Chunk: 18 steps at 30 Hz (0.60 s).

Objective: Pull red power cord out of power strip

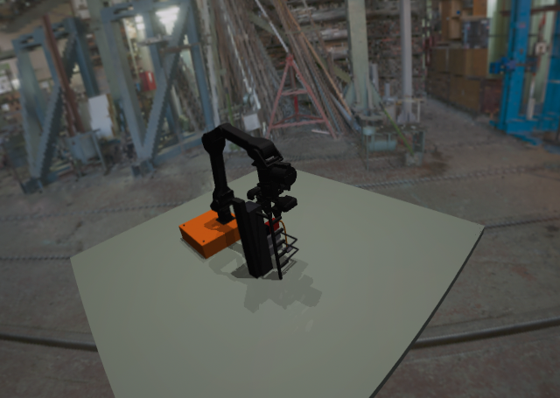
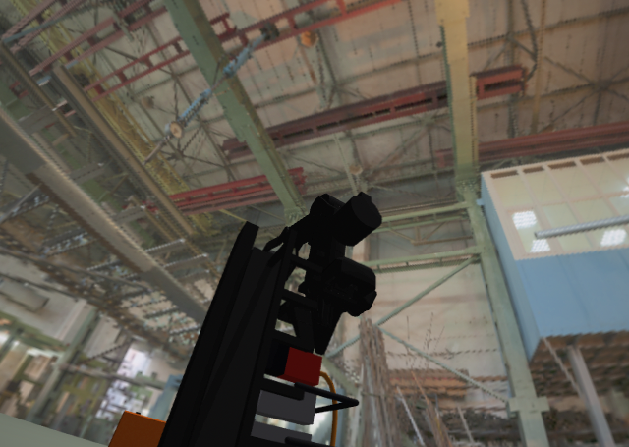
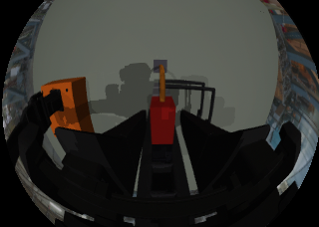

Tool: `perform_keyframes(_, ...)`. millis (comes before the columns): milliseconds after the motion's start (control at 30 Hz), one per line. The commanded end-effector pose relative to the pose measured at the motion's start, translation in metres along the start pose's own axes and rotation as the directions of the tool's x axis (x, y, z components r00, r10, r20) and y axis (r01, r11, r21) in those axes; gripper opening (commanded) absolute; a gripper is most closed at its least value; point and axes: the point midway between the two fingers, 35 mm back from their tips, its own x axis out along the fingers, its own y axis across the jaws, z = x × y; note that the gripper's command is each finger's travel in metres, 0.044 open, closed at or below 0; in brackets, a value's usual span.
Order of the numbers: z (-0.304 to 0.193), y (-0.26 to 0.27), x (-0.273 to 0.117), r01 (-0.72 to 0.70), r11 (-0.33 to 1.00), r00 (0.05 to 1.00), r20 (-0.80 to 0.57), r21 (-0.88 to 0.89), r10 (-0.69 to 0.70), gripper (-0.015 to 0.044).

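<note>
No legible writing. Gripper [image 3: 162,147] jaws stand apart, flanking the red plug [image 3: 162,119] unclamped; the gripper partly hides the power strip.

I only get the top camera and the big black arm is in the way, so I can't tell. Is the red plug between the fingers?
Observer: Yes. In the wrist camera the red plug sits between the two fingers of the gripper.
Operator: Is it squeezing the plug?
Observer: No. The wrist camera shows a thin pale gap on each side of the plug, so the gripper is open around it.
Operator: Where does the cord go?
Observer: In the side camera the orange cord leaves the plug's outer end and curves downward, while the plug's other end sits against the black power strip.
</note>
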Motion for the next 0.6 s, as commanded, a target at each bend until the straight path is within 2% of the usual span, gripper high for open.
perform_keyframes(0,-0.005,0.001,0.000,0.001,1.000,1.000,-0.004,-0.006,-0.001,0.0160)
perform_keyframes(400,-0.005,0.001,0.012,0.001,1.000,1.000,-0.004,-0.006,-0.001,0.0160)
perform_keyframes(533,-0.005,0.001,0.010,-0.001,1.000,1.000,0.000,0.000,0.001,0.0055)
perform_keyframes(567,-0.005,0.001,0.010,-0.001,1.000,1.000,0.000,0.000,0.001,0.0048)
